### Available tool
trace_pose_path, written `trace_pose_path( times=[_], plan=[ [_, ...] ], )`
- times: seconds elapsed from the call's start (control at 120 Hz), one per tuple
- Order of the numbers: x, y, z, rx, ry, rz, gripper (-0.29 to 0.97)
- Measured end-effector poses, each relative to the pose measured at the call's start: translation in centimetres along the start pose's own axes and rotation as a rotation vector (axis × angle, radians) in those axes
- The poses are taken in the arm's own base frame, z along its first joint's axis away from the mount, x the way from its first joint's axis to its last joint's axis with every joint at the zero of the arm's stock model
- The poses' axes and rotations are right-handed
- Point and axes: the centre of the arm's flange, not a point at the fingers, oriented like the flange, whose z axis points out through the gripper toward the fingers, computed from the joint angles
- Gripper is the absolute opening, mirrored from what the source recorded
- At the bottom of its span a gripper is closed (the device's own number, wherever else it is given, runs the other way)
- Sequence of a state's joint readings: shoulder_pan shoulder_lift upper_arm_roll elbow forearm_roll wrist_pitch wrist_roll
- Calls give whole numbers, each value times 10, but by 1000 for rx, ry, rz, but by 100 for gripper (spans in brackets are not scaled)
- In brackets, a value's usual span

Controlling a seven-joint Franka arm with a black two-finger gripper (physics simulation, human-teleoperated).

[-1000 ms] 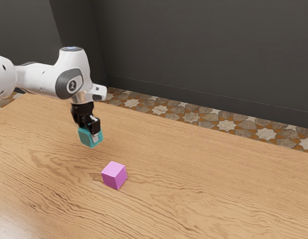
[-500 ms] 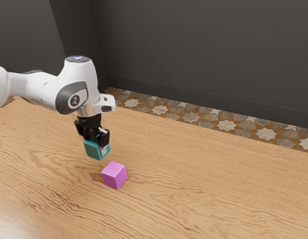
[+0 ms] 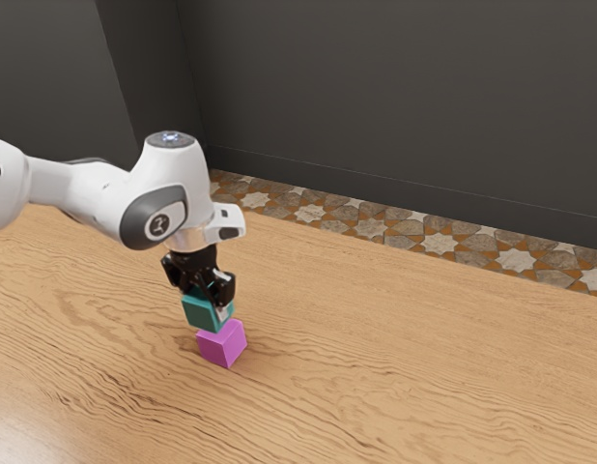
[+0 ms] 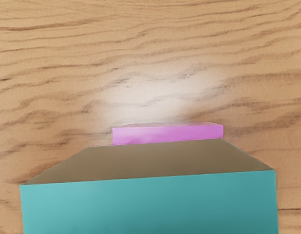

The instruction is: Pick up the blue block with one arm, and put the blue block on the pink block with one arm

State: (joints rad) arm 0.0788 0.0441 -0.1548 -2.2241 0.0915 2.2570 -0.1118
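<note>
My black gripper is shut on the blue-green block, which hangs just above the pink block on the wooden table. The blue block's underside nearly meets the pink block's top; I cannot tell whether they touch. In the wrist view the blue-green block is large and close under my hand, and a strip of the pink block shows beyond it.
The table's far edge runs along a patterned tile floor below a dark wall. My white arm reaches in from the exterior view's left.
My gripper has carried the blue block toward the exterior view's right and downward, from beside the pink block to directly over it.
</note>
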Motion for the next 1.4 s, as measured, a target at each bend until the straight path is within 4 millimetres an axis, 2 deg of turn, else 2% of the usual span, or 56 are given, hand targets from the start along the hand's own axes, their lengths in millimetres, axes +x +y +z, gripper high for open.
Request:
trace_pose_path(
  times=[0.192,0.483,0.767,1.183,1.4],
  plan=[
    [-2,-2,5,2,1,-38,32],
    [-4,17,5,20,11,-18,32],
    [-4,10,7,42,15,-9,32],
    [-3,15,15,40,9,5,33],
    [-2,18,18,27,6,17,51]
  ],
)
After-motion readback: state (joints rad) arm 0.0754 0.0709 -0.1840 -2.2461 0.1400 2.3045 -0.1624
